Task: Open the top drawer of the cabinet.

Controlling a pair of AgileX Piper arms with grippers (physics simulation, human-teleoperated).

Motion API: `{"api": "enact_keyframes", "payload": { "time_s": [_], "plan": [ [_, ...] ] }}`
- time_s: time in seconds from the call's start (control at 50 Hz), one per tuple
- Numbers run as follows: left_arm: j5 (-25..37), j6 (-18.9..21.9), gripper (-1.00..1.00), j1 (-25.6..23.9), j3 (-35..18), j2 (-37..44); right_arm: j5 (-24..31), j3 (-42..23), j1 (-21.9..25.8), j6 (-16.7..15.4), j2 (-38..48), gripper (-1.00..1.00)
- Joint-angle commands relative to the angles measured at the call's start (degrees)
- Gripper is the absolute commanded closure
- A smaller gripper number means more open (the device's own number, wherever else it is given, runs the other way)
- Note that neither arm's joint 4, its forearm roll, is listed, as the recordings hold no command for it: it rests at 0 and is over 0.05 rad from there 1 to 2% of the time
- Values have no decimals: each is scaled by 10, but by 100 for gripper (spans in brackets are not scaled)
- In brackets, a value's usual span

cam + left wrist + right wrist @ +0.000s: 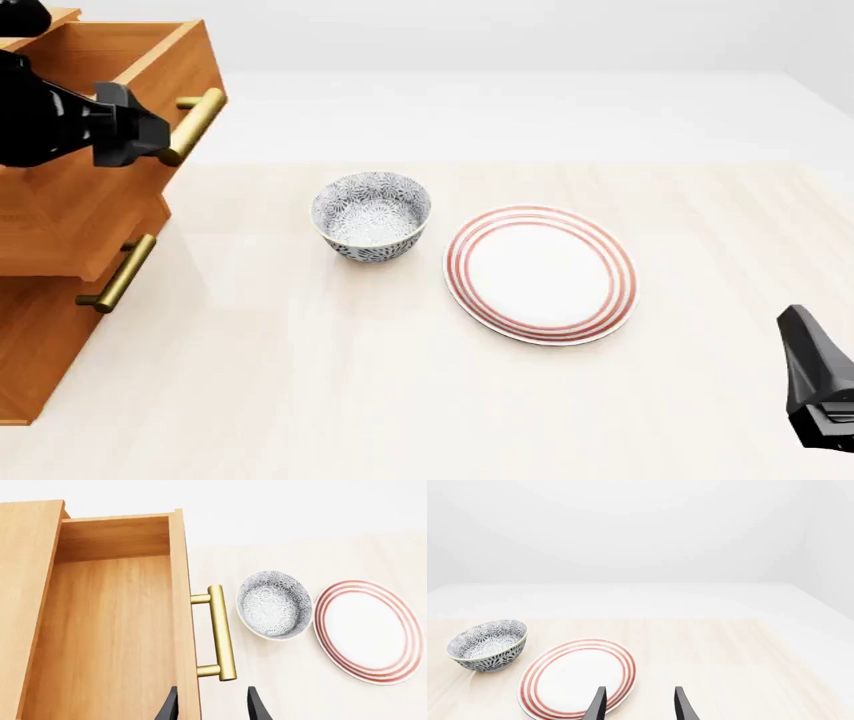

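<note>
The cabinet [47, 330] stands at the table's left edge. Its top drawer [167, 65] is pulled out, and its empty wooden inside shows in the left wrist view [113, 630]. The drawer's brass bar handle [196, 120] sticks out from the front, and it also shows in the left wrist view [221, 630]. My left gripper [140, 135] is open at the near end of that handle. In the left wrist view [212, 707] its fingers stand apart astride the drawer's front panel, one inside the drawer. My right gripper [639, 707] is open and empty, low at the front right [801, 335].
A blue-patterned bowl [372, 215] stands mid-table, right of the cabinet. A white plate with red rings [541, 272] lies beside it to the right. A lower drawer's brass handle [118, 272] juts out below the top drawer.
</note>
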Motion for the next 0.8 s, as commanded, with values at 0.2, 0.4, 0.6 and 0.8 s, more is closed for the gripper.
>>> {"api": "enact_keyframes", "payload": {
  "time_s": [0.2, 0.4, 0.6, 0.8],
  "plan": [
    [-3, 7, -100, -42, -10, 13, 0, 0, 0, 0, 0, -100],
    [-2, 6, -100, -63, -16, 14, 0, 0, 0, 0, 0, -100],
    [-4, 7, -100, -74, -12, 10, 0, 0, 0, 0, 0, -100],
    [-12, 5, -100, -103, -19, 22, 0, 0, 0, 0, 0, -100]
  ]
}}
